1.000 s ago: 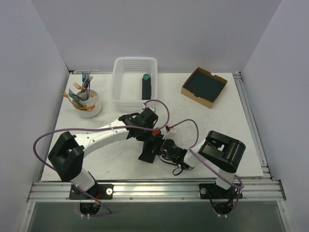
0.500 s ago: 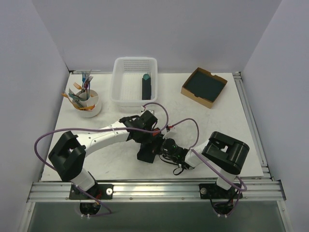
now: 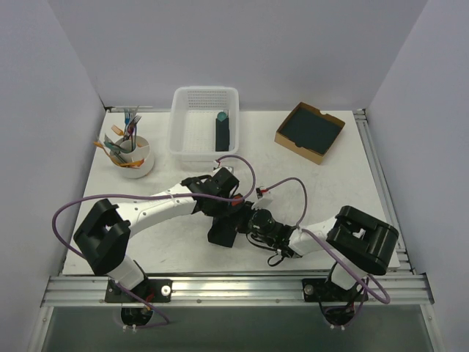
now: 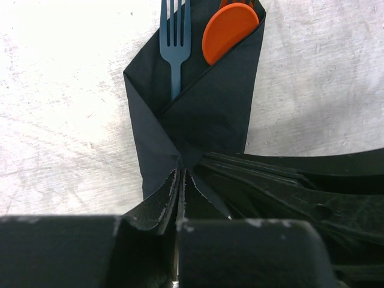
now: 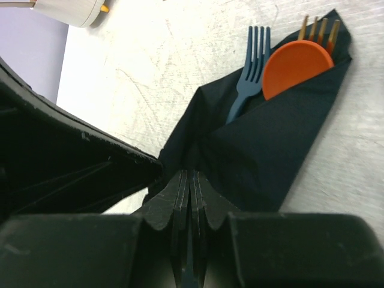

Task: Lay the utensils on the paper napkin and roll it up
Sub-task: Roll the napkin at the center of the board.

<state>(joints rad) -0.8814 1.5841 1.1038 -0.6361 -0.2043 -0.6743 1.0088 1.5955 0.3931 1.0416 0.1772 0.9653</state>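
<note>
The dark paper napkin (image 4: 210,108) lies folded into a pocket near the table's front middle (image 3: 220,235). Out of its open end stick an orange spoon (image 4: 229,27), a blue fork (image 4: 176,36) and the tines of an orange fork (image 5: 318,27). My left gripper (image 4: 181,174) is shut, pinching the napkin's narrow folded end. My right gripper (image 5: 193,175) is shut on the same end from the other side. In the top view the two grippers (image 3: 227,211) (image 3: 239,224) meet over the napkin and hide most of it.
A white basket (image 3: 183,139) at the back holds a dark roll with a teal tip (image 3: 222,129). A white cup of spare utensils (image 3: 136,157) stands at the back left. A cardboard box of dark napkins (image 3: 310,130) sits at the back right.
The right arm's elbow has swung right and toward the near edge. Both grippers stay shut at the napkin, which looks about as wide as before under them.
</note>
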